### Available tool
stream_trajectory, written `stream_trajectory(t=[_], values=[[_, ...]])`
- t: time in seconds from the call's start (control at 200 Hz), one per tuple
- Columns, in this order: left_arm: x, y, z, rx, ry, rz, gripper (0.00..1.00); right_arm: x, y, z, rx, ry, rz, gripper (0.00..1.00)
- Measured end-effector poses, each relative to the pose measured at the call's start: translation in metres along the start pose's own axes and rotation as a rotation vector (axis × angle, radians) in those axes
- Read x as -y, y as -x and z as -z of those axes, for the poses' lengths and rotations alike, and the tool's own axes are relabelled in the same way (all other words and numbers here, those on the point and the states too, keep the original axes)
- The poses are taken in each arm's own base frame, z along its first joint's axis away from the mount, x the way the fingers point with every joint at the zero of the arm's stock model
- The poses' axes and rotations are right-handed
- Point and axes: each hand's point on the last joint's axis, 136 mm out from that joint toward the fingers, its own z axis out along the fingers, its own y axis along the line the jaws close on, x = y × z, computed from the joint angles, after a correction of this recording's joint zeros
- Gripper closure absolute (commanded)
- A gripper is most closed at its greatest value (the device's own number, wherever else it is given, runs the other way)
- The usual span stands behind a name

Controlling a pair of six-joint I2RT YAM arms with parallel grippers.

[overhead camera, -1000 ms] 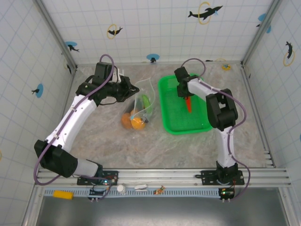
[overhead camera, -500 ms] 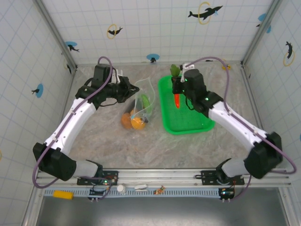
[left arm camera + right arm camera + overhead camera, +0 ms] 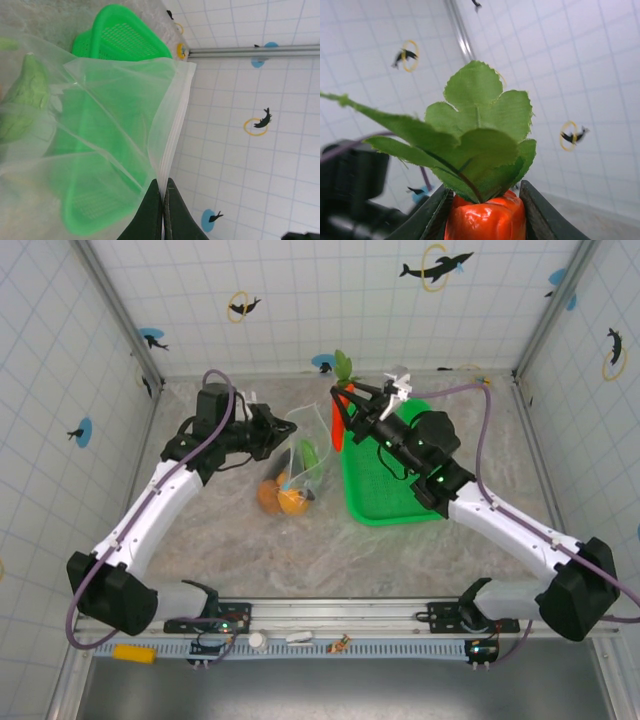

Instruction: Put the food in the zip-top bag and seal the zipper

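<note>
The zip-top bag point(image 3: 303, 462) lies mid-table, left of the green basket, with orange round food point(image 3: 285, 498) and a green piece point(image 3: 311, 454) inside. My left gripper point(image 3: 291, 427) is shut on the bag's mouth edge and holds it up. In the left wrist view the jaws point(image 3: 163, 186) pinch the zipper strip point(image 3: 176, 127), and a green vegetable point(image 3: 24, 97) shows through the plastic. My right gripper point(image 3: 347, 402) grips the orange carrot point(image 3: 339, 427), held in the air beside the bag's mouth with its green top point(image 3: 343, 365) up. The right wrist view has the carrot point(image 3: 485, 220) between my fingers.
The green mesh basket point(image 3: 390, 502) sits right of the bag, under my right arm. Tiled walls close off the back and both sides. A metal rail runs along the near edge.
My right arm has lifted the carrot out of the basket and carried it left and up, to beside the bag's mouth. The left gripper has kept its hold on the bag.
</note>
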Motion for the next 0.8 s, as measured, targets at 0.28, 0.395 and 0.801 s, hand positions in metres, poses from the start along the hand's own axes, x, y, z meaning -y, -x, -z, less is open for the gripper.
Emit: stream_trajectory(t=[0.28, 0.395, 0.801], values=[[0.01, 0.004, -0.002, 0.017, -0.058, 0.049, 1.0, 0.0, -0.039, -0.027, 0.017, 0.014, -0.006, 0.65], [0.012, 0.005, -0.001, 0.02, -0.069, 0.058, 1.0, 0.014, -0.069, -0.029, -0.01, -0.053, -0.029, 0.64], [0.01, 0.006, -0.004, 0.024, -0.082, 0.077, 1.0, 0.029, -0.121, -0.013, -0.06, -0.204, -0.122, 0.38]])
